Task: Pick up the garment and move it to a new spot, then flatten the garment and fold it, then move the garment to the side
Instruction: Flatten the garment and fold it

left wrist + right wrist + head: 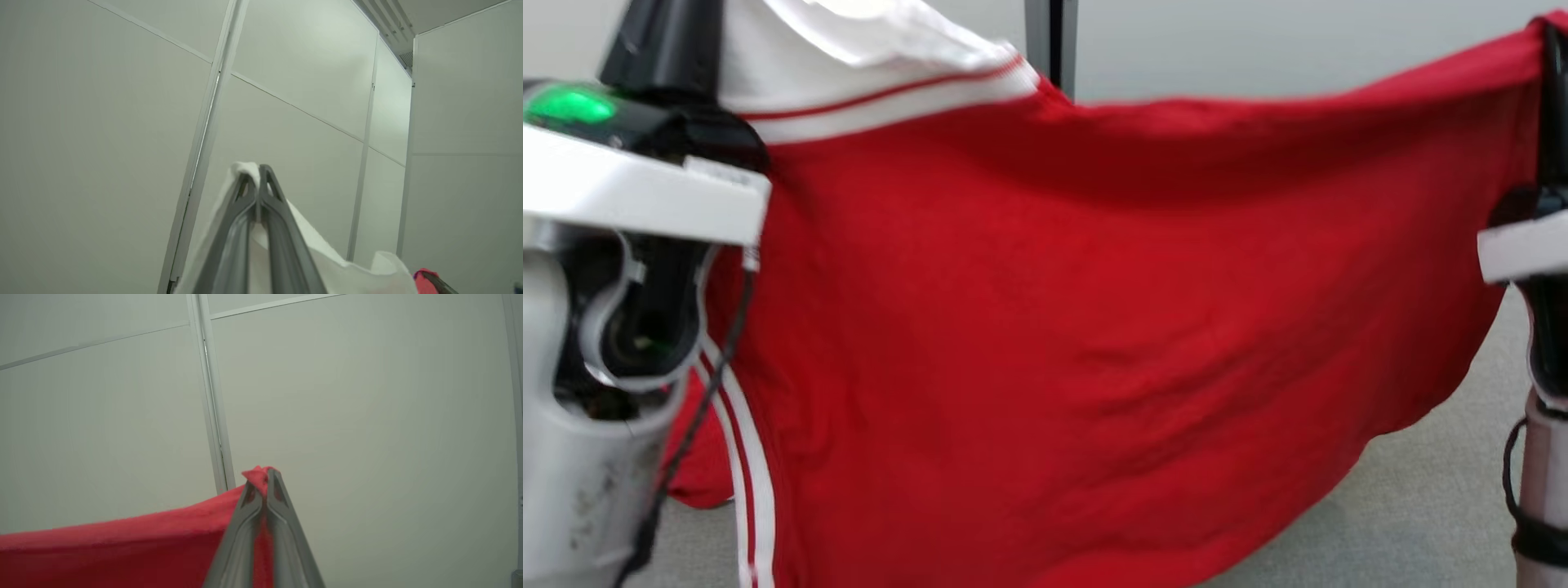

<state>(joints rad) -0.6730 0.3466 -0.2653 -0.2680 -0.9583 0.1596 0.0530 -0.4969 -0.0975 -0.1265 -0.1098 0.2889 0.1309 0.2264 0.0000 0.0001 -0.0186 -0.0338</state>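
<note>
The garment (pixel 1094 327) is red with a white part and white-and-red striped trim, and it hangs spread in the air across the head view. My left gripper (pixel 258 173) is shut on the white part (pixel 327 261), held high at the upper left. My right gripper (pixel 265 475) is shut on a red corner (pixel 257 473), and the red cloth (pixel 122 547) sags away to its left. The left arm (pixel 621 188) and right arm (pixel 1527 245) frame the cloth on either side. The garment's lower edge runs out of the head view's bottom.
Pale wall panels (pixel 102 143) with a vertical seam (pixel 212 416) stand behind the garment. A dark post (pixel 1052 41) rises behind its top edge. The grey table top shows below the cloth at the lower right.
</note>
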